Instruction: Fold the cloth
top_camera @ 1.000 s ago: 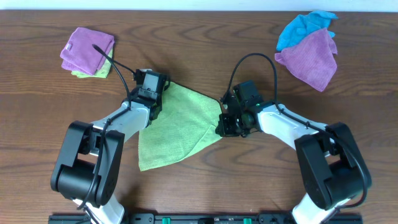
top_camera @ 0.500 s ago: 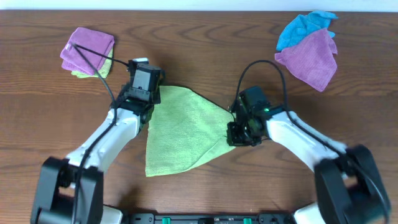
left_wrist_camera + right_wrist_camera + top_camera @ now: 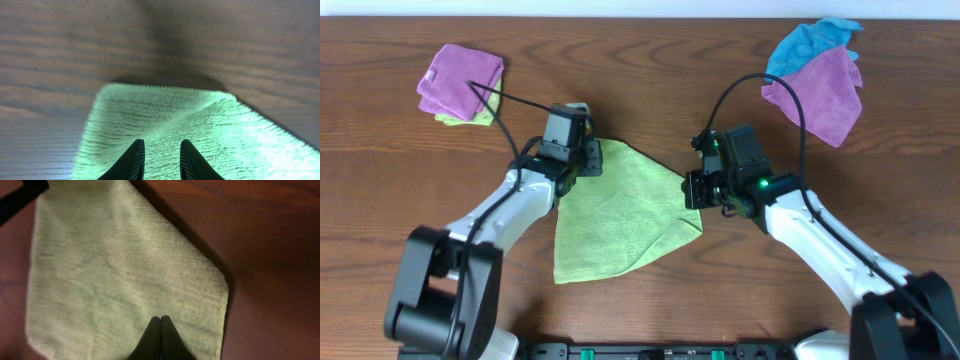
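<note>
Black fingers of our left gripper (image 3: 159, 156) stand apart over the fuzzy lime-green cloth (image 3: 165, 120), near its rounded corner. Our right gripper (image 3: 160, 324) has its tips pressed together by another corner; we cannot tell if fabric is pinched. The cloth lies partly folded, kite-shaped, on the wood-grain table (image 3: 640, 90).

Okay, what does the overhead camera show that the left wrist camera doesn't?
Only overhead: the right gripper at the green cloth's right edge, that cloth's whole outline, a purple stack top left, and a blue cloth with a purple cloth top right. Only left wrist: a close look at the left gripper, its fingers slightly apart over one cloth corner. Both: the green cloth lying on the wooden table.
</note>
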Controlling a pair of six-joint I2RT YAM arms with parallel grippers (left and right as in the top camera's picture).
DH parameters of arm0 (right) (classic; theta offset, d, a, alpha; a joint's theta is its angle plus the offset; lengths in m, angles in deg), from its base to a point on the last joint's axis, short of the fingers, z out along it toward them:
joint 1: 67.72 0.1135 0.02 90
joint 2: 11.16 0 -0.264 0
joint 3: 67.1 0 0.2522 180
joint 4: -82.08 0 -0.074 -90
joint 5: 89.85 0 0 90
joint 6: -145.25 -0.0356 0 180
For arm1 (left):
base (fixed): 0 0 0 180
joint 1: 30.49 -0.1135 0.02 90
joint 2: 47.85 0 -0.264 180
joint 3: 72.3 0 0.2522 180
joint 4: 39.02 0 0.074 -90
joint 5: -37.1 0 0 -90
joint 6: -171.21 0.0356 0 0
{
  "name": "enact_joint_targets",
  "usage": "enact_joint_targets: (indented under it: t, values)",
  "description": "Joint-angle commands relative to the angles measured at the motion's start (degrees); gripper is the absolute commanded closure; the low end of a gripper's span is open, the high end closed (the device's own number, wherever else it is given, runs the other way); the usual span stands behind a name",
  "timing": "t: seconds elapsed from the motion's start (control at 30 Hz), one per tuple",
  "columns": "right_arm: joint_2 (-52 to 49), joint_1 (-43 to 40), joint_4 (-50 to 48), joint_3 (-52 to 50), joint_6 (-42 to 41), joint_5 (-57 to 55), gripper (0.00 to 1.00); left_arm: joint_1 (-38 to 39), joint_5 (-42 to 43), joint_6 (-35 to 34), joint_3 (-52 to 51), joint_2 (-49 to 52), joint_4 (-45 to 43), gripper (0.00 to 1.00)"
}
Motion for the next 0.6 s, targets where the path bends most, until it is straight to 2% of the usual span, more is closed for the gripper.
enact_joint_targets:
  t: [0.0,0.3,0.57]
  values:
    - [-3.63,-0.31,-2.16,-0.04,1.14,-1.53,0.99,0.13,0.98,-0.24,-0.02,1.81,-1.77,0.75]
    - [-11.08,0.09,-11.67,-0.04,0.26,-1.53,0.98,0.13,-1.79,-0.26,-0.02,6.60,-6.97,0.76]
    - [-15.26,2.82,-13.38,-0.04,0.26,-2.73,0.98,0.13,-3.17,-0.28,-0.02,8.98,-7.32,0.77]
